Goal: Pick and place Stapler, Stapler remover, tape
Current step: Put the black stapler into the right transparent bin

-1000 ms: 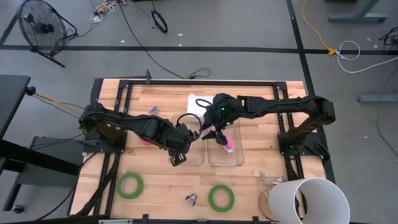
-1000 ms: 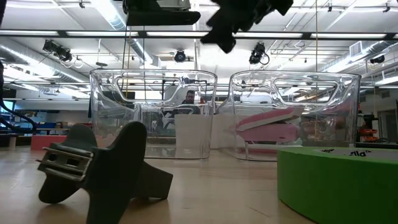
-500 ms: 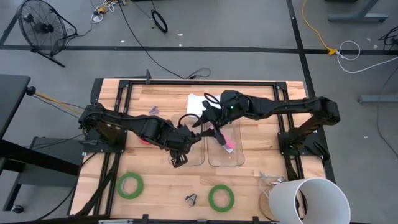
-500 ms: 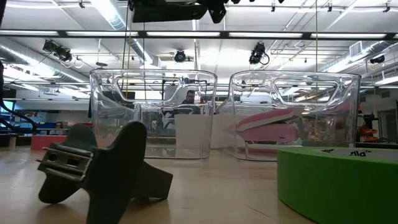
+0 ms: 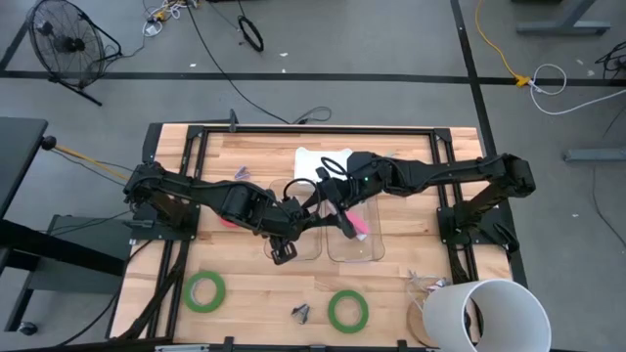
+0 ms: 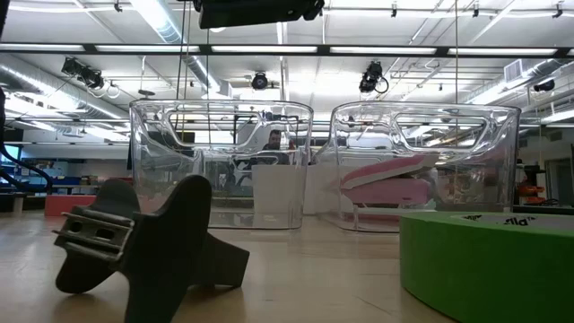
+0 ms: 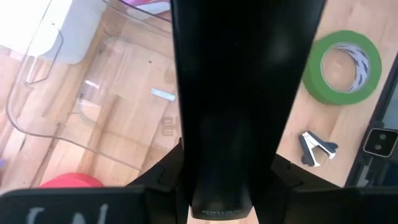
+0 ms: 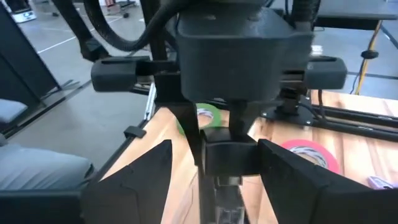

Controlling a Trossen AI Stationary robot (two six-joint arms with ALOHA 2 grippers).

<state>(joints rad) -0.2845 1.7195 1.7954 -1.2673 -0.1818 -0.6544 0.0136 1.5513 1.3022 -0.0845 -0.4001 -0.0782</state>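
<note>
Right gripper (image 8: 217, 167): fingers wide apart and empty. It faces the left gripper across the gap between the bins.
Change, right: a second ago it hung over the right bin (image 5: 372, 249). It has since risen and turned, and its fingers have spread a little wider.
Change, low view: the dark gripper shape above the right bin is gone, and only a dark arm part crosses the top edge.
Left gripper (image 7: 227, 180): clamped narrow on a black stapler (image 7: 236, 93), gripped from both sides.
Left gripper position: above the near side of the left bin. It has barely shifted over the last second.
Pink stapler (image 5: 358, 225): lying in the right bin, tilted, with no gripper touching it.
Left bin contents: nothing large shows in it, and the arm hides part of it.
Remover (image 5: 300, 313): on the table by the near edge, between the two green tapes.
Green tapes: one at the near left (image 5: 205, 290) and one at the near centre (image 5: 347, 310). Both lie flat, well apart from the bins.
Red tape (image 8: 309, 154): on the table beyond the left gripper, partly under the left arm.
Reading: the pink stapler looks placed, and the right arm is moving in to take the black stapler from the left gripper.
Open items: the black stapler is not yet released. The remover and tapes are untouched.
Risk: the two grippers sit close together over the bins, so the right one must close on the black stapler before the left one lets go.
</note>
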